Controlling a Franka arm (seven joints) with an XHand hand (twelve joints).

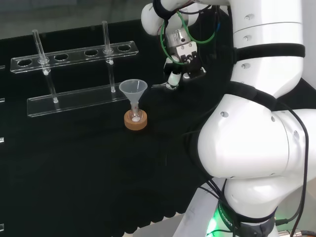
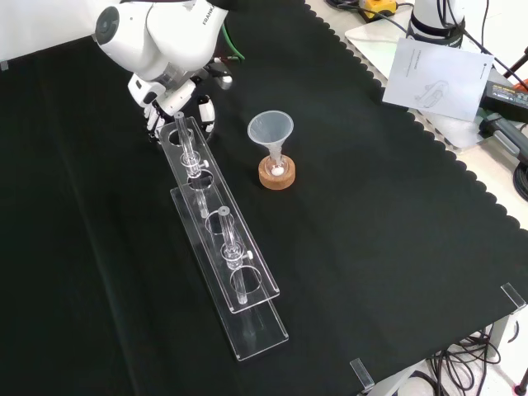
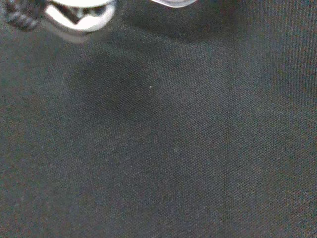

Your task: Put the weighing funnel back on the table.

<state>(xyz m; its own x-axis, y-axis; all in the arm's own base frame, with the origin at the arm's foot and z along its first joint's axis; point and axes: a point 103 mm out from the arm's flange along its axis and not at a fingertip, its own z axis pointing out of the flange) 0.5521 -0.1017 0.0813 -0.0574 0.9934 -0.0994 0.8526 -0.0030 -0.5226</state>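
Though the weighing funnel (image 1: pixel 160 86) is hard to make out, a small clear sliver pokes out from the curled fingertips (image 1: pixel 173 82) of the hand (image 1: pixel 185 59) in the head view. So I'd say it's pinched there, low over the black cloth (image 1: pixel 74 163); going by the wrist view, really close to it. Just left of the hand in the head view is the big funnel (image 1: pixel 133 89) in its flask (image 1: pixel 134 114) on a cork ring (image 1: pixel 136 122), with the clear test tube rack (image 1: pixel 75 54) past that. For the put-down I'd ease straight down onto bare cloth, relax the fingers only once it touches, then lift off without swinging toward the funnel.
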